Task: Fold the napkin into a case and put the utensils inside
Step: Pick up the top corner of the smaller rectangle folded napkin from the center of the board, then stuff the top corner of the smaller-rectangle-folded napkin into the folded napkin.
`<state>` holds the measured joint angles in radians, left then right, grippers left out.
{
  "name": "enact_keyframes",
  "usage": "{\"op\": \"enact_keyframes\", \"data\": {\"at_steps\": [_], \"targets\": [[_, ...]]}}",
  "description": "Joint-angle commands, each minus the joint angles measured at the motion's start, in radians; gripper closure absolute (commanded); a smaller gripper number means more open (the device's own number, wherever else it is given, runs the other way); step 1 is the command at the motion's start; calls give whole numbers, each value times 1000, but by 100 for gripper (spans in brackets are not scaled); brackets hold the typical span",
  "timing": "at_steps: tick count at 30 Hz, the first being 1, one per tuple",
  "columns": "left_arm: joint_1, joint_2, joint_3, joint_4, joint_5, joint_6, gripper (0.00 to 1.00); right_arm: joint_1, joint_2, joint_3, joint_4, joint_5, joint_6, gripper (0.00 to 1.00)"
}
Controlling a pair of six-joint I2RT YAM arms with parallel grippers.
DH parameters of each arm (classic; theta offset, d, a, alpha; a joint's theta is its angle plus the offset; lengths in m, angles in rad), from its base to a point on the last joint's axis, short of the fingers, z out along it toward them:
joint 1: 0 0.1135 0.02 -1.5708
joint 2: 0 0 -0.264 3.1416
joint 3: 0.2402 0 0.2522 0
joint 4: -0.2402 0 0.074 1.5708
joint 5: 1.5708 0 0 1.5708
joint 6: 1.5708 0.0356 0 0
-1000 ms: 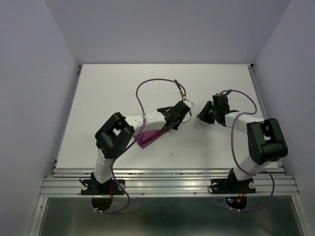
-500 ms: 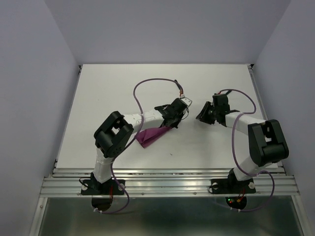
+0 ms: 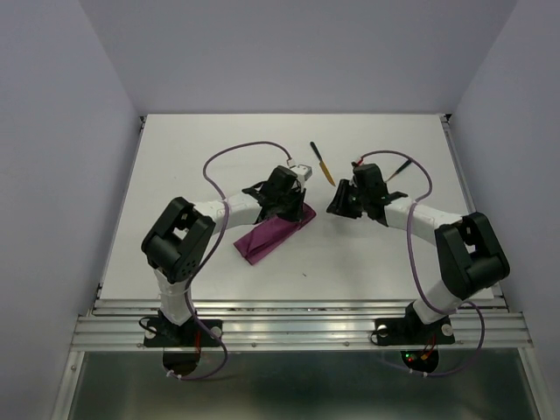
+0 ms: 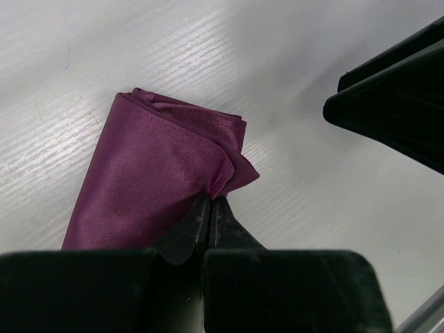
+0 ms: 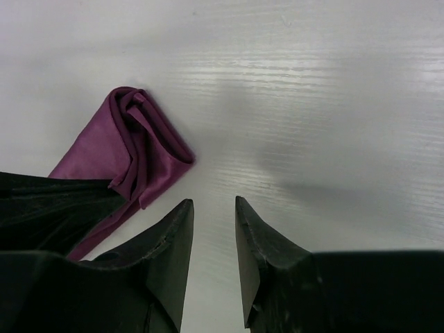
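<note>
The magenta-purple napkin lies folded into a narrow strip on the white table, running from lower left to upper right. My left gripper is shut on a corner of its upper right end, and in the left wrist view the pinched fold sits right at the gripper. My right gripper is open just right of that end, holding nothing; its own view shows the gripper over bare table beside the napkin. One utensil lies behind the grippers. A second utensil lies by the right arm's cable.
Purple cables loop over the table behind both arms. The right gripper's black finger fills the upper right of the left wrist view. The left gripper's finger lies at the left edge of the right wrist view. Grey walls enclose the table.
My left gripper has shut on the napkin's end and turned, and the napkin now lies as a longer strip. The right gripper has moved to the left. Both utensils now show.
</note>
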<state>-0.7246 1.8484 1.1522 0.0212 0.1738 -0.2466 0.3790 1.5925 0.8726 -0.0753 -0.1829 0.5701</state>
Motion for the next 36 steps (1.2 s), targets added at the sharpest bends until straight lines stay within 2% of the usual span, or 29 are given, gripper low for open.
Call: {"op": "enact_keyframes", "data": {"at_steps": [1,16,22,28,36], "targets": [[22,-92,-63,137,101,-66,100,49,9,68,12,23,-39,64],[30,-179,-204,309,78,-140,100,159,98,160,-7,56,-61,64],[37,-189,-230,325,62,-157,100,169,57,118,19,83,-27,64],[44,-192,-244,335,64,-164,100,169,-61,45,58,148,10,63],[50,-212,-261,353,53,-178,100,169,-42,26,34,122,2,64]]}}
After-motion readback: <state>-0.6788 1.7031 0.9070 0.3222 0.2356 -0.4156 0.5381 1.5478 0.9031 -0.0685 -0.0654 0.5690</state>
